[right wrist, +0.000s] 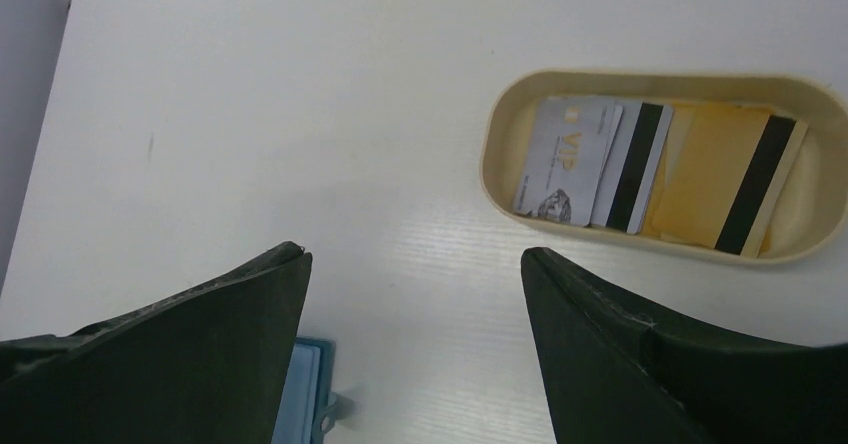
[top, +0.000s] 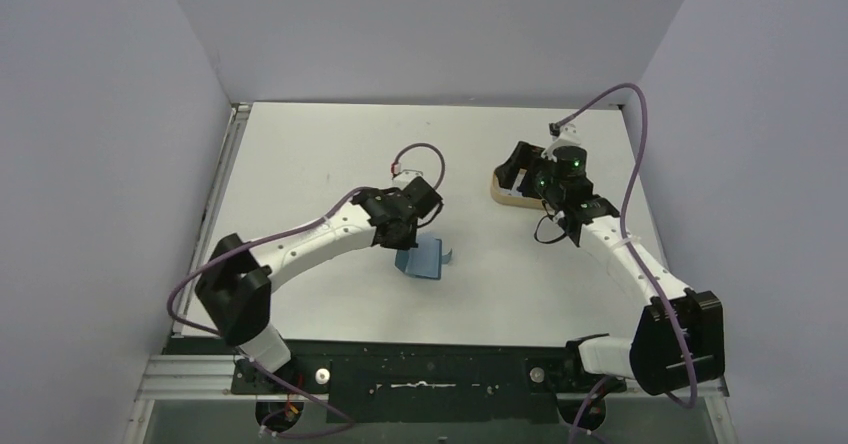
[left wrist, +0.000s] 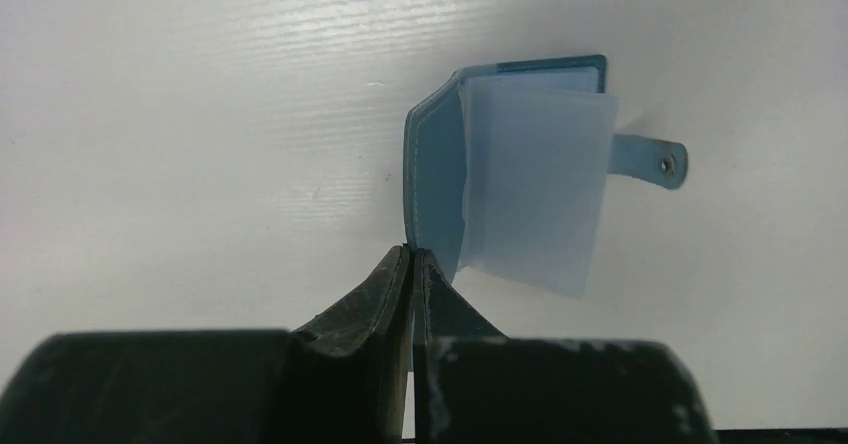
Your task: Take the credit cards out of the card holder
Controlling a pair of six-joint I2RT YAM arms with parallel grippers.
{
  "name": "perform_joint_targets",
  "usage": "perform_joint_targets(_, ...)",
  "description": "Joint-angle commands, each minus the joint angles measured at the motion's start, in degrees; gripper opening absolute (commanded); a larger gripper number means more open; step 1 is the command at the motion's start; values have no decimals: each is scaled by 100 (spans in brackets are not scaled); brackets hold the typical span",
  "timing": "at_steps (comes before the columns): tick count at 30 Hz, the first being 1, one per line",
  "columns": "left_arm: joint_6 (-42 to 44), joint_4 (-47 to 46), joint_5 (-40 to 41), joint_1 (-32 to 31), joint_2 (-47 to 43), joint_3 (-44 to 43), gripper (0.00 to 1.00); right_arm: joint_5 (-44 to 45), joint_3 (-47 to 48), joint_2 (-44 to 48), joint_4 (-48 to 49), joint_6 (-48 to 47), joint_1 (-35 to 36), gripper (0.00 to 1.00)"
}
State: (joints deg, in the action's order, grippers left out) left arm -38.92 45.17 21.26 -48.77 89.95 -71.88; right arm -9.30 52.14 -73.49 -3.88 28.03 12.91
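Observation:
The teal-blue card holder (top: 420,259) hangs open over the table, with its snap tab (left wrist: 650,156) sticking out to the side. A pale translucent sleeve (left wrist: 535,184) fans out of it, and I see no card inside. My left gripper (left wrist: 412,254) is shut on the edge of the holder's cover (left wrist: 435,164). Credit cards lie in the tan tray (right wrist: 495,134): a grey VIP card (right wrist: 565,159), a white card with a black stripe (right wrist: 635,169) and at least two yellow cards. My right gripper (right wrist: 412,254) is open and empty, above the table at the left end of the tray.
The tan tray (top: 505,196) sits at the back right, under the right wrist (top: 560,179). A corner of the holder (right wrist: 305,404) shows by the right gripper's left finger. Walls close in the table on the left, back and right.

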Motion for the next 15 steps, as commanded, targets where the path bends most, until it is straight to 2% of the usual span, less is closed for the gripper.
perform_joint_targets(1,-510,996,826,-484,835,-727,0,-408,-347,373,511,180,98,80)
perform_joint_targets(6,-769,767,662,-517,919,-686,0,-1383,-708,824,932,198,238,80)
perform_joint_targets(9,-797,249,296,-342,669,-192,0,-1771,-888,1054,1199,351,485,80)
perform_joint_targets(12,-937,-667,-381,28,265,724,0,-1549,-1084,1238,1373,475,908,80)
perform_joint_targets(15,-919,-1280,-552,257,-112,1391,0,-1244,-1299,1331,1612,631,1390,81)
